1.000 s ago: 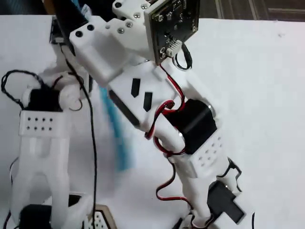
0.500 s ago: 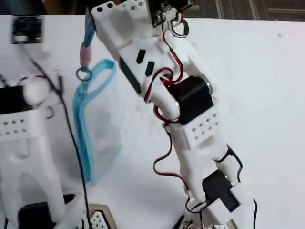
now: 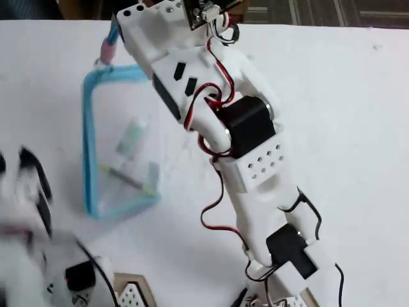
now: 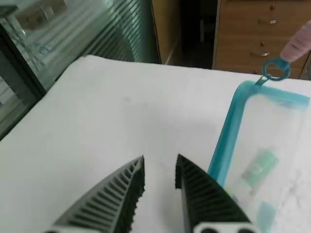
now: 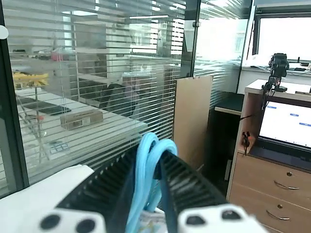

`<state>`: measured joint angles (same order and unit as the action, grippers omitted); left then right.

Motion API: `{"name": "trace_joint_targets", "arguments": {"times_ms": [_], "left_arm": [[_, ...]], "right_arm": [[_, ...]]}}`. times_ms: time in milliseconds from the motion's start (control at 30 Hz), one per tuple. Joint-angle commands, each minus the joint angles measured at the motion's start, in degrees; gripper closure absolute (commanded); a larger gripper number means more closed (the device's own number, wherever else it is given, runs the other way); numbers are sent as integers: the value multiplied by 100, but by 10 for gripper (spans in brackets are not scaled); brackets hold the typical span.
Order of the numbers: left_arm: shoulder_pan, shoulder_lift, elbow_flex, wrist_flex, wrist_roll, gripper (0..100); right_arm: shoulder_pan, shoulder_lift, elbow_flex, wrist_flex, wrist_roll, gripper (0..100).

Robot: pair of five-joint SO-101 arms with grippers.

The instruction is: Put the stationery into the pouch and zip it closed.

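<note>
A clear pouch (image 3: 121, 153) with a blue zip edge hangs over the white table (image 3: 345, 96), holding a pale green stick (image 3: 132, 139) and a thin pen (image 3: 125, 178). Its pink tab (image 3: 106, 50) and blue pull cord (image 3: 113, 32) run up under my right arm at the far left of the table. My right gripper (image 5: 149, 158) is shut on the looped blue cord (image 5: 151, 145). The left gripper (image 4: 160, 166) stands open with nothing between its fingers, above bare table beside the pouch (image 4: 265, 145). The zip ring (image 4: 274, 71) sits at the pouch's far corner.
My right arm (image 3: 249, 147) crosses the middle of the table diagonally. The left arm (image 3: 25, 211) is a blur at the near left. A board corner (image 3: 134, 293) lies at the near edge. Wooden drawers (image 4: 252, 34) stand beyond the table. The table's right side is bare.
The right gripper has pulled the cord farther toward the far left, and the pouch has turned face-on with its contents showing. The left arm has swung back toward the near left.
</note>
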<state>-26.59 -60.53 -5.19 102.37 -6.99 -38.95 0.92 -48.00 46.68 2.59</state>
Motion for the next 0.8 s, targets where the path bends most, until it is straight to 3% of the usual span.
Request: {"name": "trace_joint_targets", "arguments": {"times_ms": [0,100,267,467,767], "left_arm": [[470,-1525,1143,-18,-97,799],[936,-2273,2426,-264,-299,758],[945,-2448,3560,-1073,-281,755],[971,-1886,3622,-1574,-273,755],[980,-1648,3323,-1310,-281,755]], "right_arm": [[-13,-295,-44,4,53,982],[-127,-549,-44,22,62,982],[-321,-945,-18,400,70,982],[-286,-1015,-18,919,62,982],[382,-1024,396,1007,18,982]]}}
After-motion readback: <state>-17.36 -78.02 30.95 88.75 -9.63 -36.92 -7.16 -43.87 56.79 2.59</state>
